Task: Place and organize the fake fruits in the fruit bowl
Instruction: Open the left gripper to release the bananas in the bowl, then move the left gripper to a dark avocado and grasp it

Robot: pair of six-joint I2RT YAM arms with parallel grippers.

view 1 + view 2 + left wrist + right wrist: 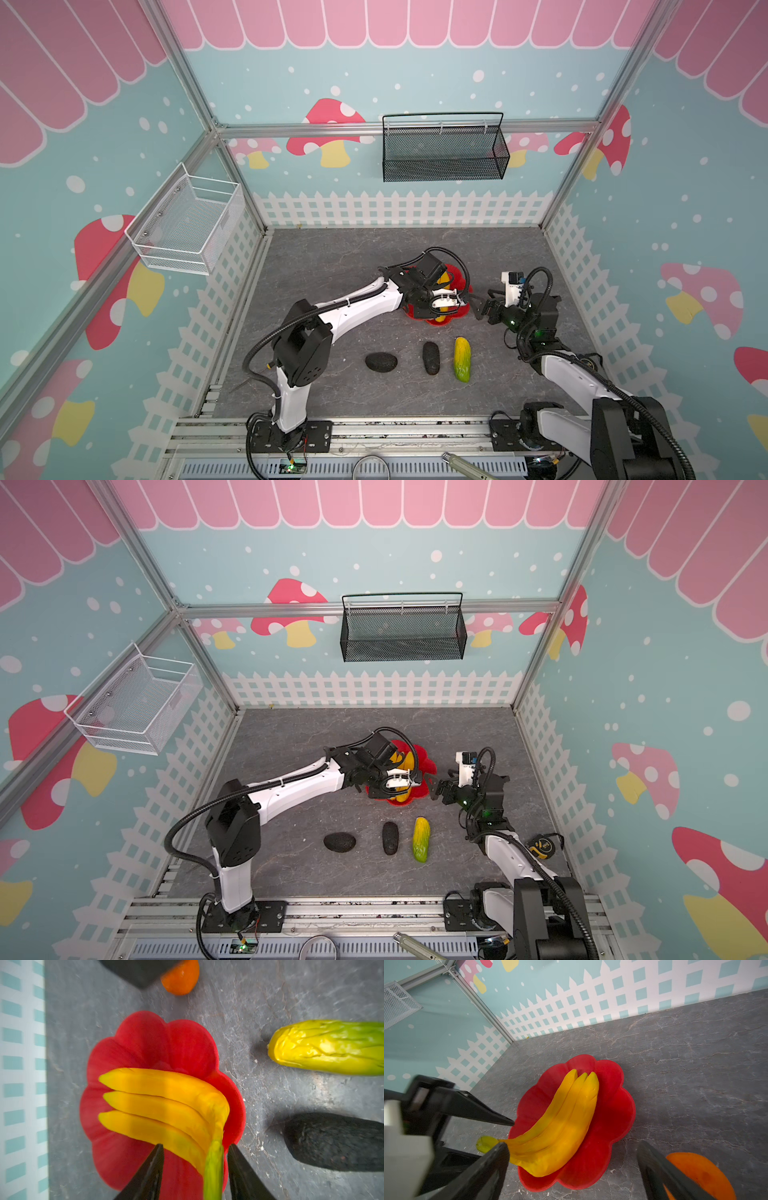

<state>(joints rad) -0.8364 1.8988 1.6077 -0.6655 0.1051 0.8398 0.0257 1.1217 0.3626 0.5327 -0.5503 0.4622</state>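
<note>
The yellow banana bunch [162, 1105] [566, 1122] lies in the red scalloped fruit bowl [145, 1043] [616, 1109] [459, 276]. My left gripper [195, 1145] [461, 301] stands open over the bowl's edge, its jaws on either side of the green stem without touching it. The right gripper [574, 1144] [478, 305] is wide open just right of the bowl, holding nothing. A small orange [699, 1172] [180, 978] sits on the floor beside one of its fingers. Nearer the front lie two dark avocados [381, 360] [431, 357] and a yellow-green oblong fruit [461, 359] [328, 1047].
A black mesh basket [444, 149] hangs on the back wall and a white one [187, 224] on the left wall. A yellow-black tape measure [542, 845] lies by the right arm. The floor is grey stone, walled on three sides.
</note>
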